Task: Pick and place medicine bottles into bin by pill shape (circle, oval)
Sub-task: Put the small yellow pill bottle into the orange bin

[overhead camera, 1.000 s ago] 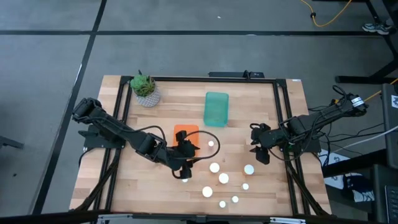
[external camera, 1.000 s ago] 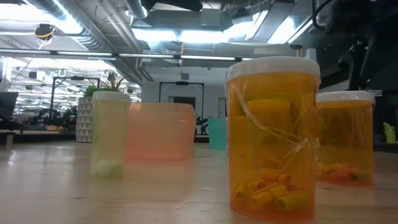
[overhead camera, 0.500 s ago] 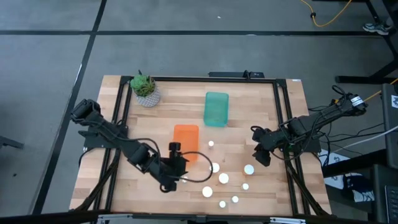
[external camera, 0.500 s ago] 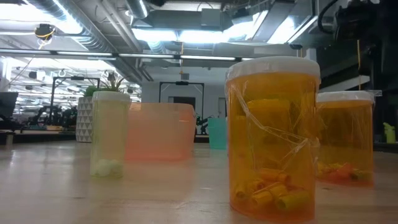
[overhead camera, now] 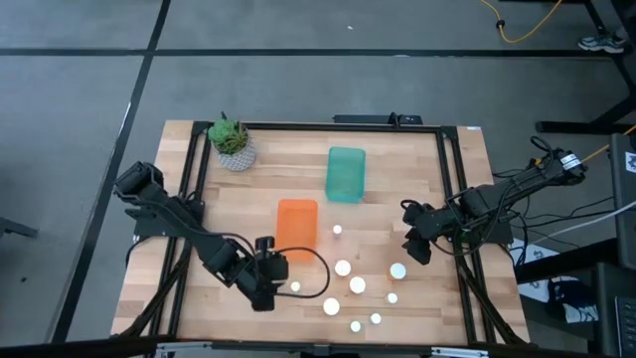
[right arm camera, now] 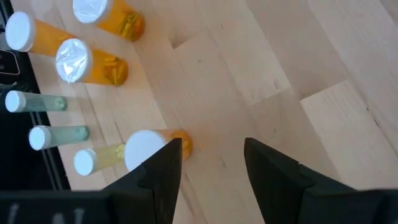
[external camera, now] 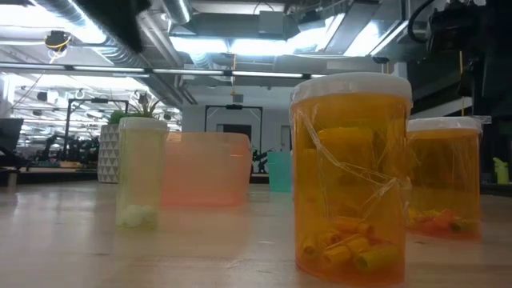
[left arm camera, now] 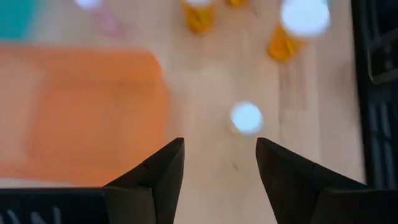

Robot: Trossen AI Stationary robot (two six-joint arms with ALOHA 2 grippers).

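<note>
Nine bottles [overhead camera: 342, 268] beside orange bin [overhead camera: 296, 226]

Medicine bottles [overhead camera: 357, 285]: nine upright, white-capped, clustered on the near-right part of the table. Wide ones amber, holding yellow-orange pills [external camera: 350, 180]; narrow ones pale, one with whitish pills at its base [external camera: 142, 172]. One narrow bottle [overhead camera: 295, 286] stands apart, left of the cluster
</note>
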